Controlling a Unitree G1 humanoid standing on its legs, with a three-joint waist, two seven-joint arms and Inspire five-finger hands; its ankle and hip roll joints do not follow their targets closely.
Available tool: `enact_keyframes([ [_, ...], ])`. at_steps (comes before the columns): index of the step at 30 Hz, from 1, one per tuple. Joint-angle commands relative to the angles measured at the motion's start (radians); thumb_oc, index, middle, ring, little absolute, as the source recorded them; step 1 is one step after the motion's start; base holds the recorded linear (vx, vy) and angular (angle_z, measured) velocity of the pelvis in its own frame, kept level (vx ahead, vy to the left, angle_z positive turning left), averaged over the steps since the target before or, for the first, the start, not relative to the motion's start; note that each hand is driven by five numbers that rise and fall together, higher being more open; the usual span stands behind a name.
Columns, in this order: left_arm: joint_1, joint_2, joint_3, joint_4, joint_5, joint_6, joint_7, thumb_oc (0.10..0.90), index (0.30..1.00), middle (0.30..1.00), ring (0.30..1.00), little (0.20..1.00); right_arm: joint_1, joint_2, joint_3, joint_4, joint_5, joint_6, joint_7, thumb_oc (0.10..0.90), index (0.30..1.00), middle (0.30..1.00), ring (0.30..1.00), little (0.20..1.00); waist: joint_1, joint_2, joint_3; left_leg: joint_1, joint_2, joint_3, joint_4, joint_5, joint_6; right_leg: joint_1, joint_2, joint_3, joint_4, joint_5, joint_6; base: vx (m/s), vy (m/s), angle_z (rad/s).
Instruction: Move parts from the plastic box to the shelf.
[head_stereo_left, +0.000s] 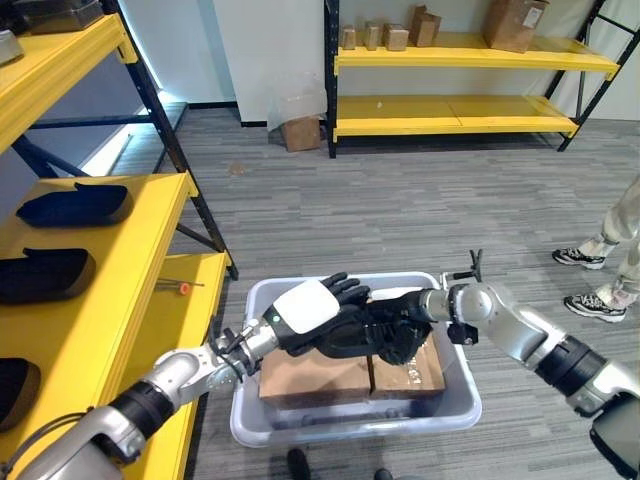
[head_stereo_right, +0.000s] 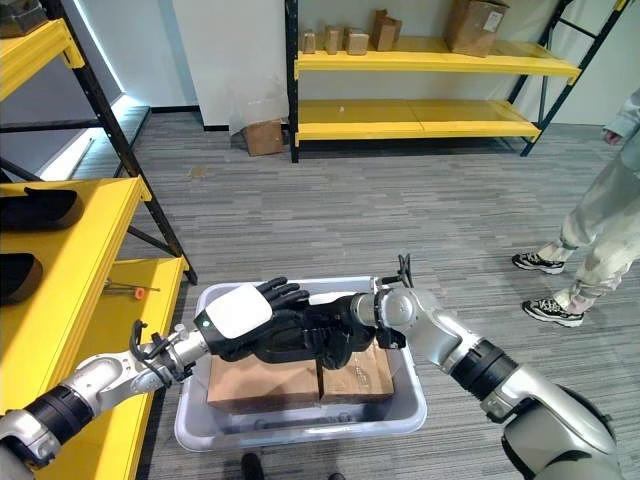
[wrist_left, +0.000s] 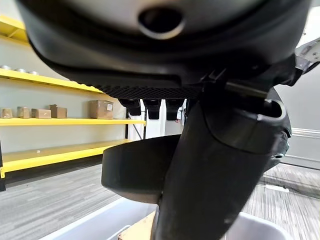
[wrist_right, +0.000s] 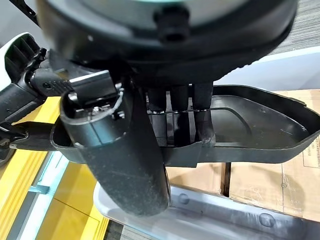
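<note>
A long black shell-shaped part (head_stereo_left: 345, 340) hangs just above the grey plastic box (head_stereo_left: 455, 400) on the floor. Only my right hand holds it. My left hand (head_stereo_left: 310, 305), with its white back cover, lies over the part's left end, its fingers and thumb open. My right hand (head_stereo_left: 400, 322) grips the right end, its fingers (wrist_right: 175, 107) hooked over the part's rim (wrist_right: 250, 130) and the thumb (wrist_right: 125, 150) on the outside. The yellow shelf (head_stereo_left: 110, 270) stands at the left and carries similar black parts (head_stereo_left: 75, 205).
Two cardboard boxes (head_stereo_left: 310, 380) lie in the plastic box under the part. A small orange-tipped tool (head_stereo_left: 180, 287) lies on the low shelf board. A person's shoes (head_stereo_left: 595, 300) stand at the right. A far yellow rack (head_stereo_left: 470, 110) holds cartons.
</note>
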Motion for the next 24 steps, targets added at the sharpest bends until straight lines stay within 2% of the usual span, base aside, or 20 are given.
enact_keyframes([
  [1,-0.136,-0.213,-0.074,-0.086,-0.120,-0.124,0.026,0.400,0.300,0.300,0.300,0.300,-0.224,0.191,-0.036,-0.045,0.114,-0.122,-0.116,0.400,0.300,0.300,0.300,0.300,0.039,0.001,-0.122,0.118,0.057,-0.017,-0.006,-0.151,-0.038,-0.119,-0.004,-0.030,0.036,0.088,0.045,0.00,0.000,0.00],
  [13,-0.102,-0.212,-0.045,-0.083,-0.174,-0.078,0.047,0.400,0.300,0.300,0.300,0.300,-0.199,0.176,-0.128,-0.054,0.155,-0.109,-0.224,0.400,0.300,0.300,0.300,0.300,0.033,0.003,-0.122,0.121,0.057,-0.016,-0.006,-0.152,-0.039,-0.114,-0.006,-0.032,0.034,0.089,0.048,0.00,0.000,0.00],
  [14,-0.083,-0.211,-0.014,-0.082,-0.183,-0.082,0.054,0.400,0.300,0.300,0.300,0.300,-0.182,0.177,-0.179,-0.057,0.175,-0.088,-0.251,0.400,0.300,0.300,0.300,0.300,0.036,0.004,-0.121,0.122,0.056,-0.021,-0.006,-0.152,-0.039,-0.111,-0.008,-0.035,0.034,0.089,0.048,0.00,0.000,0.00],
  [19,-0.066,-0.209,0.008,-0.087,-0.181,-0.083,0.054,0.400,0.300,0.300,0.300,0.300,-0.167,0.174,-0.218,-0.067,0.198,-0.056,-0.275,0.400,0.300,0.300,0.300,0.300,0.038,0.004,-0.120,0.123,0.055,-0.024,-0.006,-0.154,-0.039,-0.108,-0.010,-0.039,0.033,0.088,0.048,0.00,0.000,0.00],
  [24,-0.038,-0.191,0.031,-0.092,-0.181,-0.089,0.051,0.400,0.300,0.300,0.300,0.300,-0.149,0.167,-0.284,-0.062,0.252,0.019,-0.309,0.400,0.300,0.300,0.300,0.300,0.037,0.003,-0.120,0.125,0.052,-0.026,-0.006,-0.156,-0.038,-0.106,-0.013,-0.039,0.033,0.088,0.049,0.00,0.000,0.00],
])
